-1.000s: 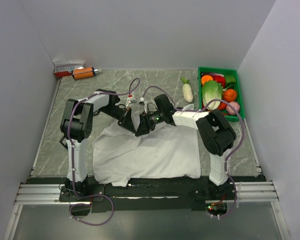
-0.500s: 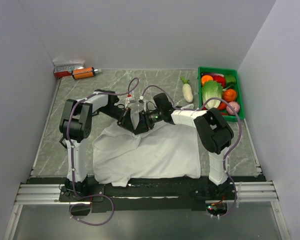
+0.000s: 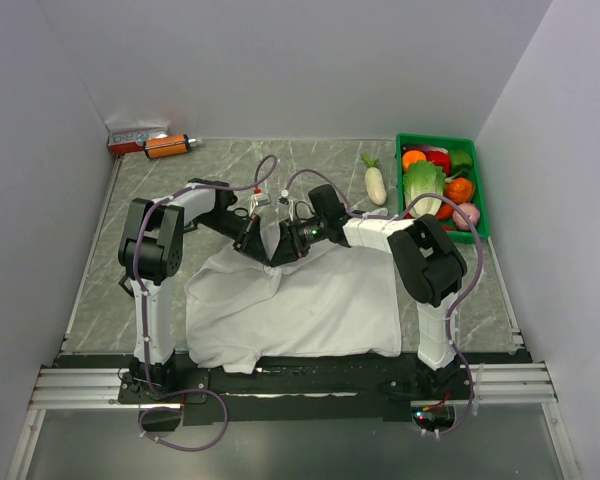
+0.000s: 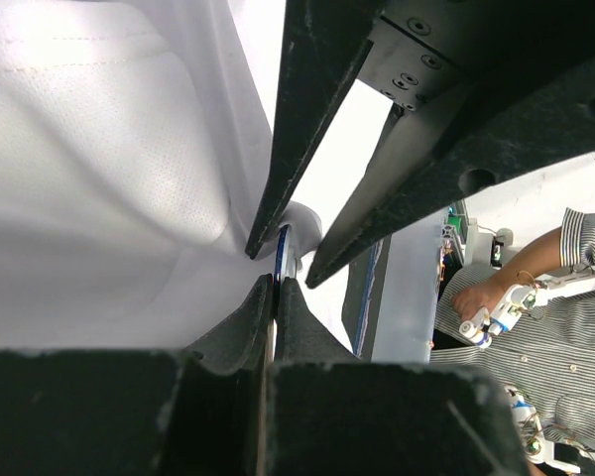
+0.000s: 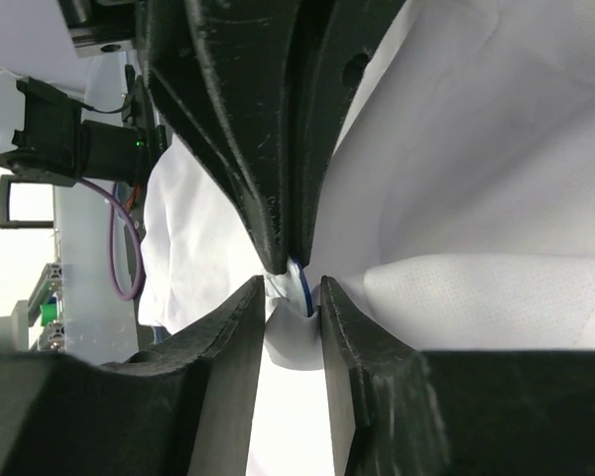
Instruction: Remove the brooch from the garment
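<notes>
- Table [image 3: 234, 170]: a grey-green, marble-patterned surface is lying between plain white walls [image 3: 280, 60]. An aluminium rail [image 3: 280, 385] is running along its near edge under the arm bases.
- Green crate [image 3: 436, 139]: it is sitting at the far right of the table and holding a lettuce [image 3: 423, 185] among red and orange produce.
- White radish [image 3: 375, 182]: it is lying on the bare table just left of the crate.
- Red-and-white box [image 3: 130, 140]: it is resting in the far left corner, with an orange cylinder [image 3: 168, 146] lying beside it. The printing on both is too small to read.
- Garment [image 3: 300, 305]: the white T-shirt is spreading over the near middle of the table, and its far edge is rising to where the two arms are meeting.
- Brooch [image 4: 281, 256]: it is showing only as a thin dark-blue edge on a small raised bunch of the cloth, between the two sets of fingers.
- Left gripper [image 4: 278, 283]: its jaws are pressing together on the brooch's rim.
- Right gripper [image 5: 293, 293]: its jaws are standing a little apart around the brooch and the bunch of cloth, not yet gripping them [image 5: 303, 283].
- Person in a striped shirt [image 4: 555, 297]: they are standing beyond the table edge, seen in the left wrist view.
</notes>
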You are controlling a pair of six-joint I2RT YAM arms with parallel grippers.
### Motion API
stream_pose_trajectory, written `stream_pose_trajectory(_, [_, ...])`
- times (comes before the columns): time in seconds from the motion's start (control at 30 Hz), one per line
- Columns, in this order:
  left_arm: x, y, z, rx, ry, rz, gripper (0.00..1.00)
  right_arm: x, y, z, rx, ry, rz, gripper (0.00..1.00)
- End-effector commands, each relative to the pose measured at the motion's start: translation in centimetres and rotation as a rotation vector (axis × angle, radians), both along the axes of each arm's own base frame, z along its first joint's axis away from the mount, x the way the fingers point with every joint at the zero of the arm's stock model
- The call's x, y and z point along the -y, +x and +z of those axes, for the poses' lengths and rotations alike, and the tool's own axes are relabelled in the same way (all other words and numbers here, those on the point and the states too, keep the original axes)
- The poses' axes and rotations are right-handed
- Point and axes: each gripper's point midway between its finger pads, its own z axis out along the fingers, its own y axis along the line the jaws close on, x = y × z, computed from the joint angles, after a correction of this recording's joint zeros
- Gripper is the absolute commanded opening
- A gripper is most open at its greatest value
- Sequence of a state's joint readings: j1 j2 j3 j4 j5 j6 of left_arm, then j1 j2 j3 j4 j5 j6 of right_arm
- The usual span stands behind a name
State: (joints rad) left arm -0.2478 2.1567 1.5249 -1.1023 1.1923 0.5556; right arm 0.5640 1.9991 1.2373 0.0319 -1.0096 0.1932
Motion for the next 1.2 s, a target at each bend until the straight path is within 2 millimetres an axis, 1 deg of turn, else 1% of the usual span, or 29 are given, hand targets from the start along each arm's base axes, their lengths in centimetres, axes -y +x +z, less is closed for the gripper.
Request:
stream_pose_trajectory(0.0, [0.3, 0.4, 2.5, 0.058, -0.055, 0.009, 0.01, -0.6, 1.3, 0.8, 0.048, 0.009, -0.006, 0.35])
stream_pose_trajectory(0.2, [0.4, 0.4, 2.8, 0.05, -0.065, 0.011, 0.01, -0.6, 1.7, 0.7, 0.078, -0.008, -0.012, 0.32])
stream_pose_trajectory(0.37, [0.6, 0.4, 3.0, 0.036, -0.076, 0.014, 0.01, -0.4, 1.5, 0.3, 0.076, -0.029, -0.006, 0.31])
stream_pose_trajectory(0.6, [0.6, 0.5, 3.1, 0.033, -0.08, 0.017, 0.01, -0.7, 1.1, 0.7, 0.087, -0.014, 0.018, 0.32])
stream_pose_trajectory(0.77, [0.7, 0.5, 3.2, 0.024, -0.083, 0.018, 0.01, -0.8, 1.1, 0.2, 0.097, -0.033, 0.021, 0.31])
stream_pose_trajectory(0.9, [0.8, 0.5, 3.3, 0.02, -0.09, 0.02, 0.01, -1.0, 1.4, 0.2, 0.106, -0.038, 0.014, 0.27])
stream_pose_trajectory(1.07, [0.9, 0.5, 3.7, 0.005, -0.103, 0.026, 0.01, -1.0, 1.7, 0.0, 0.137, -0.057, 0.022, 0.26])
stream_pose_trajectory(1.17, [1.0, 0.6, 3.9, -0.01, -0.118, 0.029, 0.01, -1.1, 1.8, -0.2, 0.164, -0.089, 0.021, 0.24])
